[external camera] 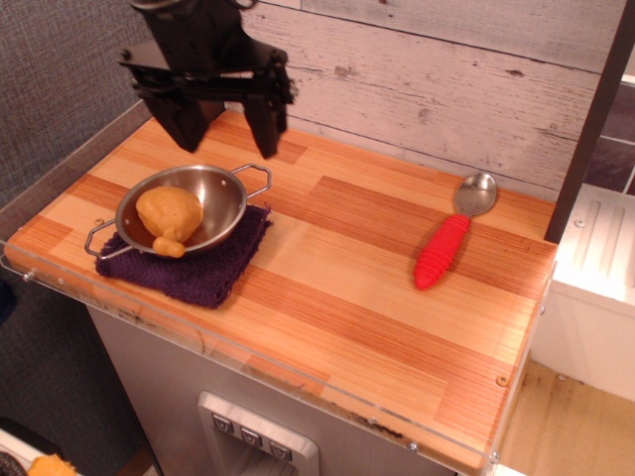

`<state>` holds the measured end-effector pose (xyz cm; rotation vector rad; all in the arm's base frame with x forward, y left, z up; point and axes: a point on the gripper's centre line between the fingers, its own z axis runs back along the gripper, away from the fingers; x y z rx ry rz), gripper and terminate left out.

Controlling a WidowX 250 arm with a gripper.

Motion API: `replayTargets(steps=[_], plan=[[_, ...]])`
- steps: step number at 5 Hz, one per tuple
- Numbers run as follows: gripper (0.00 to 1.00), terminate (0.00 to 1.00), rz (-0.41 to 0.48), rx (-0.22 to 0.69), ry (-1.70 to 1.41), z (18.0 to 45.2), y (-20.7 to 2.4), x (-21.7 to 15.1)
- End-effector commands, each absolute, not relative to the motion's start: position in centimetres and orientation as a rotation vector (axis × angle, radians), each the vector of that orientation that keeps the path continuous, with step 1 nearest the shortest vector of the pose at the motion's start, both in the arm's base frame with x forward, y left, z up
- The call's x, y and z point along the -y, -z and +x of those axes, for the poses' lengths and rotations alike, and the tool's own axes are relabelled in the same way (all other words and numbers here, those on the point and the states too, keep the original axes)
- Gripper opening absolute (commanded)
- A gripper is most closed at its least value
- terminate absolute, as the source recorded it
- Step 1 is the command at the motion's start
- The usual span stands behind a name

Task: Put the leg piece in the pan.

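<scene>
- Observation.image view, single overhead-angled picture of a wooden desk backed by a whitewashed plank wall.
- End effector: black, two long fingers pointing down, spread wide apart, nothing between them. It hangs above the desk's rear left, up and behind the pan, touching neither the pan nor its contents. Judged reason for the pose: fingers parted and held clear so as not to disturb what lies below.
- Leg piece: golden-tan toy drumstick, lying inside the pan. Bulbous end sits toward the pan's middle; narrow knobbed end points to the front rim and appears to rest against it. It lies free, gripped by nothing.
- Pan: shiny round steel bowl with two thin wire loop handles, one at rear right, one at front left. It stands on the cloth near the desk's left front edge.
- Dark purple cloth: folded square under the pan, its front and right parts showing. Judged purpose: a pad to steady the round-bottomed pan and stop it sliding.
- Red-handled spoon: ribbed red grip, metal bowl toward the wall, lying flat on the right half of the desk, well apart from the pan; plays no part in the task.
- Status, as judged: the drumstick lies in the pan, so the task reads as complete.
</scene>
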<state>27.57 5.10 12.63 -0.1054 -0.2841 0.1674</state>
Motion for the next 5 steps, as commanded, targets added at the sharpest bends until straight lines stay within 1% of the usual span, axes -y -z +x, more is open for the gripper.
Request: replayTargets(steps=[1,2,4,5], plan=[[1.0,0.0,-0.106,0.206,-0.045,28.39,-12.74,-4.21],[1.0,0.0,-0.07,0.195,-0.025,28.53,-12.53,-4.04],[1.0,0.0,-0.07,0.195,-0.025,28.53,-12.53,-4.04],[1.0,1.0,-0.07,0.195,-0.025,28.53,-12.53,-4.04]])
